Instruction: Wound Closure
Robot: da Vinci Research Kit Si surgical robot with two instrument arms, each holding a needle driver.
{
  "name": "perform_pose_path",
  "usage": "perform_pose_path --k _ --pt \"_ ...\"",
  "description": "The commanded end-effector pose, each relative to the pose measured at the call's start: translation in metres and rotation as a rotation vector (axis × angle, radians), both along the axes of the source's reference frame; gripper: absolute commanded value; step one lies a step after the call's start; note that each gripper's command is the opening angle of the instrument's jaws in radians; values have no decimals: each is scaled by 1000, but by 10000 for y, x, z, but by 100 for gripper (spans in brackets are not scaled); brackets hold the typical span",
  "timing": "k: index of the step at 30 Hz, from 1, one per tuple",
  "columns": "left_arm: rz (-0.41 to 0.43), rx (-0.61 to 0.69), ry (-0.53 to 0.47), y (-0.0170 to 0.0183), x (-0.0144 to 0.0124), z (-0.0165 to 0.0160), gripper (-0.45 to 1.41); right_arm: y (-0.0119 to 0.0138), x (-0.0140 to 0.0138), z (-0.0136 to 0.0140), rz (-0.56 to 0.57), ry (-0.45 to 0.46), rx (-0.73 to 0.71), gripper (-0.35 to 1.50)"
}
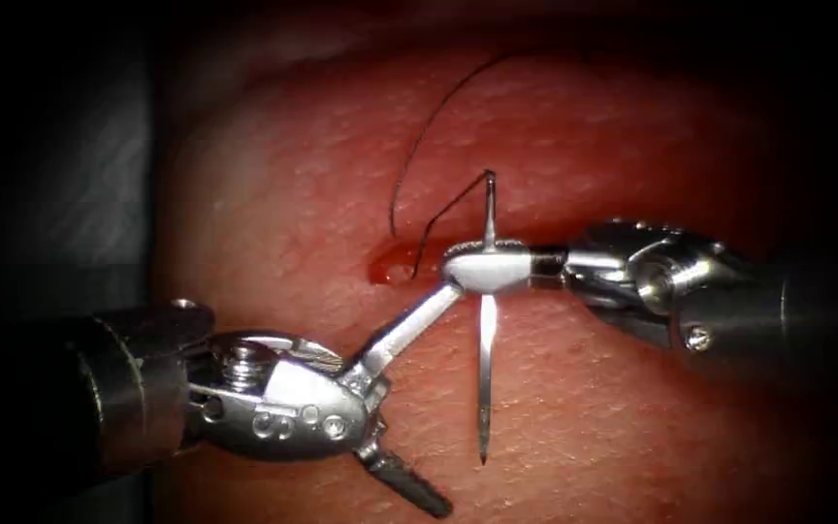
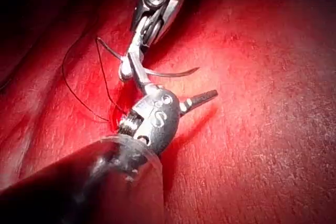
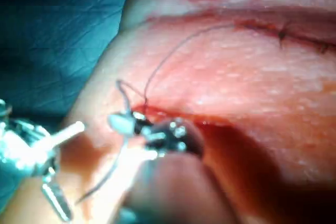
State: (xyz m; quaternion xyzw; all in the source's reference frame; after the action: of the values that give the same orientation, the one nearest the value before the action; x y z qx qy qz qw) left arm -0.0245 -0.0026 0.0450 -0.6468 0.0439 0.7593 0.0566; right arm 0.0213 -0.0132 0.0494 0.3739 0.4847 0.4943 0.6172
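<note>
- Reaching in level from the endoscope view's right, the right tool (image 1: pixel 482 269) has its jaws clamped on the needle (image 1: pixel 486 349) near the middle of its curve. The needle stands free of the tissue (image 1: pixel 632 427), swaged end up, point hanging down over the surface. Thread (image 1: pixel 419 155) runs from that upper end down into the cut (image 1: pixel 395 264), then arcs away across the tissue. Red fluid (image 1: pixel 382 274) sits at the cut's left end. The left tool (image 1: pixel 409 388) rises from lower left with its wrist bent, jaws spread wide and holding nothing, one jaw reaching up to the right tool's tip, the other pointing down and away.
- Left wrist view: the left tool (image 2: pixel 173 90) shows one jaw lying alongside the right tool (image 2: pixel 126 69) and the other splayed sideways; the needle (image 2: pixel 173 73) crosses between them.
- Right wrist view: the right tool (image 3: pixel 123 123) grips the needle (image 3: pixel 102 179) just beside the cut (image 3: pixel 173 116), with the left tool (image 3: pixel 58 166) open close by.
</note>
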Motion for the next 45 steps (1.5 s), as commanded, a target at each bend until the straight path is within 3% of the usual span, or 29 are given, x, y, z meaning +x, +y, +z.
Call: perform_pose_path --k 1,4,7,8,16,23,35,36,37,41,42,45 --pt "-1 27 -5 -1 -3 5 123 -7 4 4 1 -3 -3 -35" --pt "-27 124 -1 2 3 3 103 -6 3 2 0 -2 -30 -35" --pt "-64 232 -1 6 10 1 61 -6 4 2 -15 3 -81 -35" --pt "-80 287 -2 10 14 1 32 -6 5 2 -18 4 -116 -35" --pt "-169 344 45 23 24 13 -45 4 9 6 -53 -2 -372 -35" --pt "-258 374 113 32 35 29 -45 15 13 14 -80 6 -487 -35" --pt "-352 432 346 26 42 73 -45 19 14 14 -114 14 -628 -35" --pt "-358 430 366 26 42 76 -28 20 14 14 -116 14 -639 -35" --pt "-366 428 386 26 42 78 -23 20 14 14 -118 14 -651 -35" --pt "-374 445 501 33 41 85 -35 21 15 13 -123 15 -696 -35" --pt "-379 447 510 34 40 85 -45 22 15 13 -124 15 -701 -35" --pt "-376 468 531 38 36 88 -45 22 15 12 -123 16 -718 -35"
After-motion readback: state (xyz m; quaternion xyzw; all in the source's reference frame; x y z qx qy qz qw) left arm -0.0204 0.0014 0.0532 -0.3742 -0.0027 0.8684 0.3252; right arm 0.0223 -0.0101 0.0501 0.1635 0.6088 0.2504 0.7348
